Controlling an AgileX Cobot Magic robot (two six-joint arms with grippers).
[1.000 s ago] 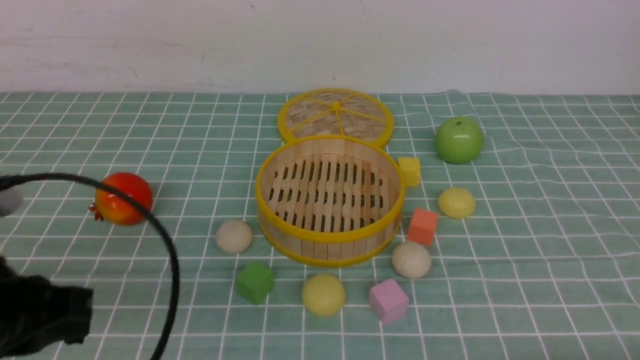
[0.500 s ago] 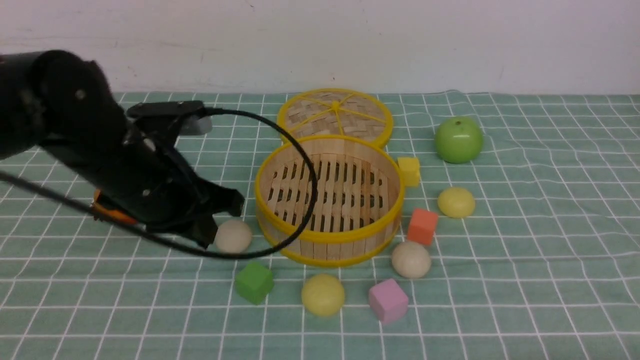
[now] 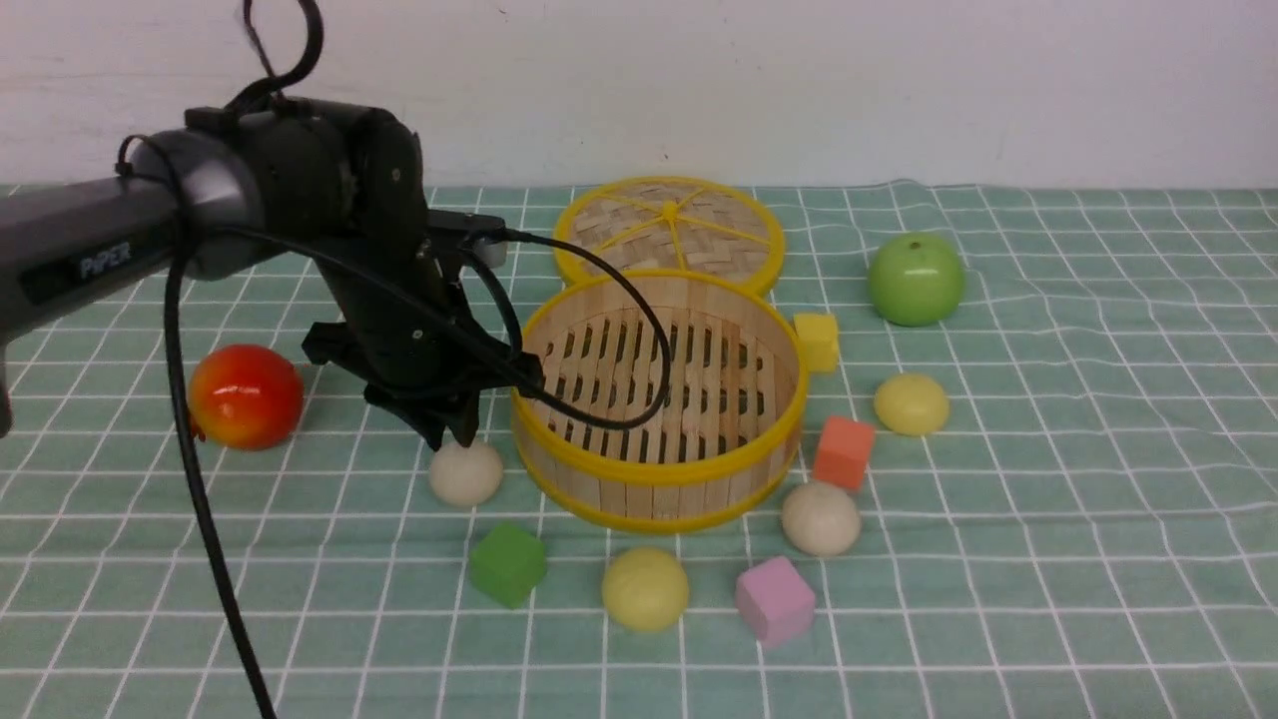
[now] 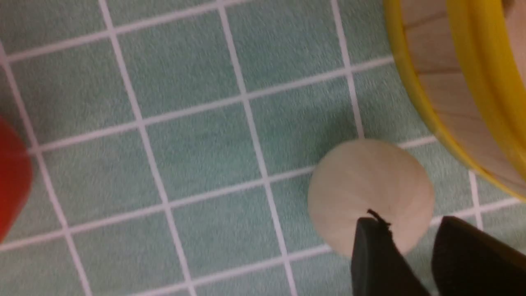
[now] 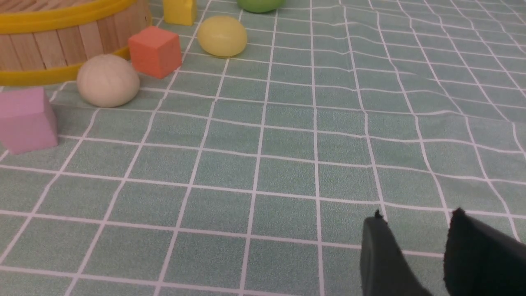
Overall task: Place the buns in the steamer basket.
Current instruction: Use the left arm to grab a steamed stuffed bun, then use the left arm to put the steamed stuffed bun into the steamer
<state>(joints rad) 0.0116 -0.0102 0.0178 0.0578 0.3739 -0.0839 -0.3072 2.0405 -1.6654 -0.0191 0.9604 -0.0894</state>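
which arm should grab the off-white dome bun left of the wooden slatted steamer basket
Left. The left gripper hovers just above that off-white bun, jaws parted; the right gripper is over bare cloth, nowhere near it.

**1 word on the left arm**

The only readable text is the word "PiPER" (image 3: 105, 266), printed in pale letters on the dark grey tube of the left arm (image 3: 60, 250). It shows in the front view, near the picture's left edge. The letters run along the tube's length and rise slightly toward the right, following the tube's tilt. The 1st letter and the last 3 look like capitals; the 2nd looks like a small i. The print is small and a little soft, yet legible. It is on the side of the tube that faces the camera, just short of the rounded grey joint (image 3: 200, 200).
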